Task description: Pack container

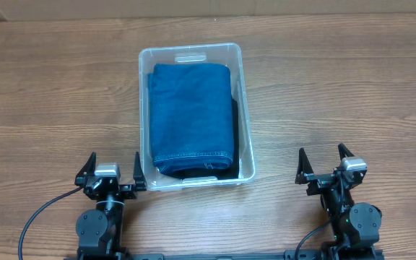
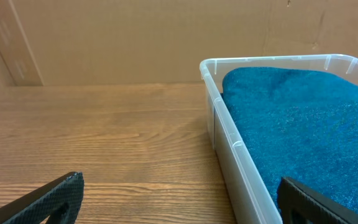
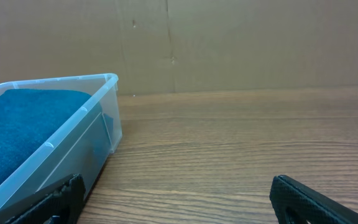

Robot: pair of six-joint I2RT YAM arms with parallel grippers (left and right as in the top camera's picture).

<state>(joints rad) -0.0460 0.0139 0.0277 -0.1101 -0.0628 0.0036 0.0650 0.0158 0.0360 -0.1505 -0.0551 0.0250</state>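
jeans (image 1: 192, 108) lie folded flat inside bin (image 1: 190, 48), looks packed. left tool (image 1: 115, 156) and right tool (image 1: 321, 150) both spread, empty; lift clear without clipping the bin.
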